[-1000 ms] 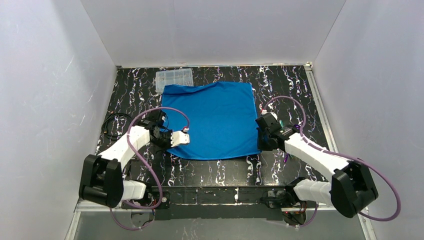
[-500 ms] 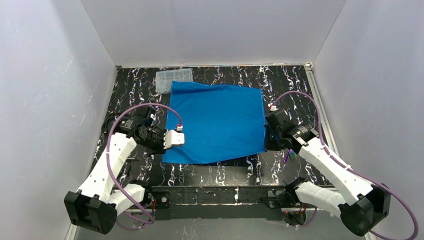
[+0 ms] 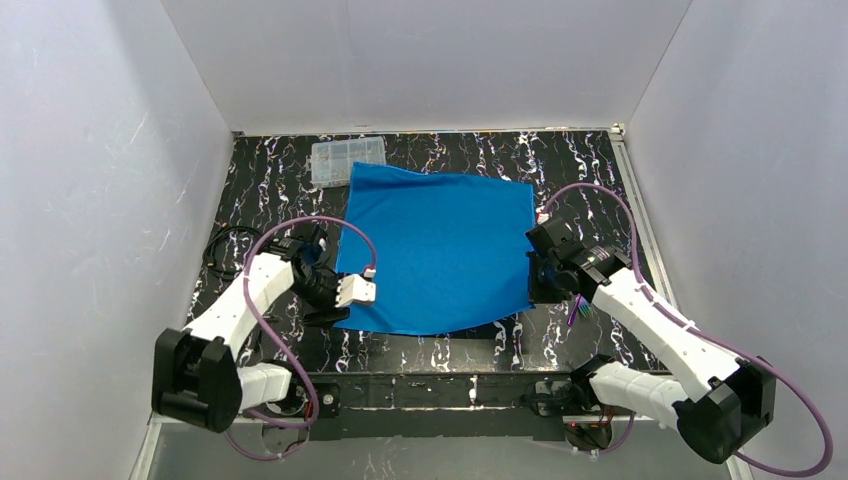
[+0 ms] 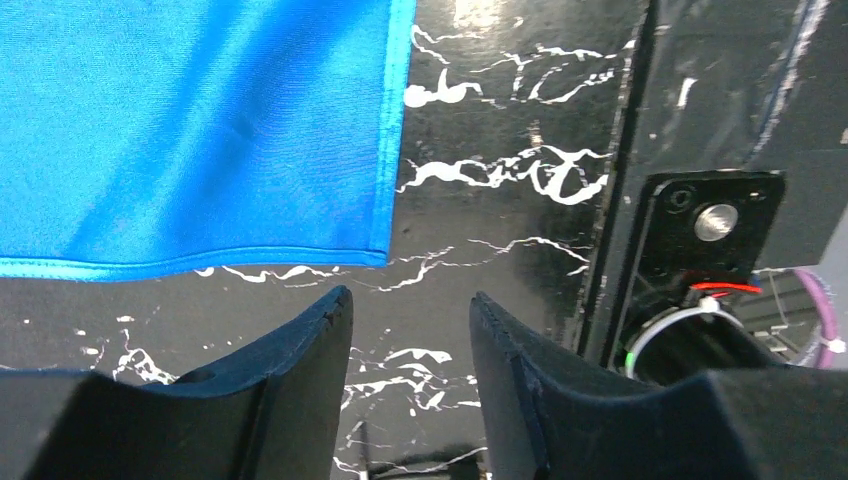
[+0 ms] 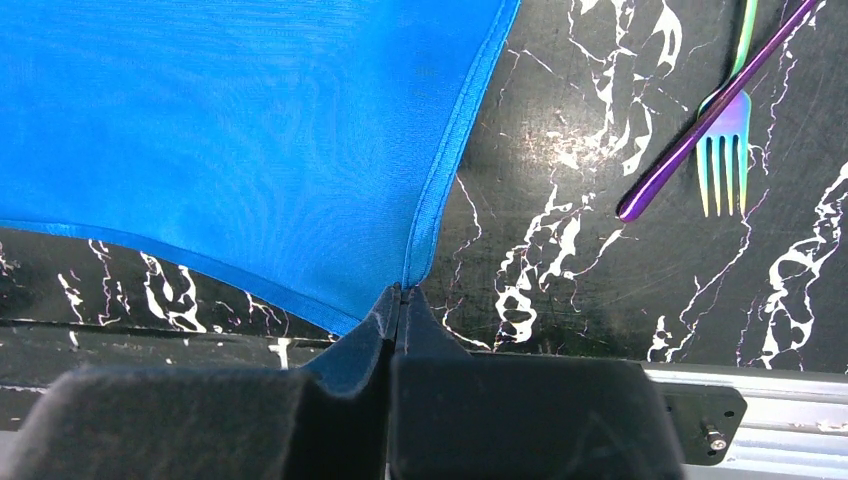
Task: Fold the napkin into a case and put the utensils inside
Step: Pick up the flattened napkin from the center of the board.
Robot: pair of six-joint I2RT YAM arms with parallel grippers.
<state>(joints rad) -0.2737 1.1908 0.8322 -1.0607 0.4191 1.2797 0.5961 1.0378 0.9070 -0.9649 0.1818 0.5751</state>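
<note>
Here, left pincer (image 4: 410,300) parted just off a napkin (image 3: 435,250) corner, right pincer (image 5: 400,292) pinching another corner, utensils (image 5: 715,110) alongside.

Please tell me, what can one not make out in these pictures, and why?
Contents of the clear box: too small in the top view.
Number of utensils: cut off by the upper edge in the right wrist view, tiny in the top view.
Tip of the napkin corner: hidden inside the shut right pincer, right wrist view.
Anything under the napkin: covered in every view.
</note>
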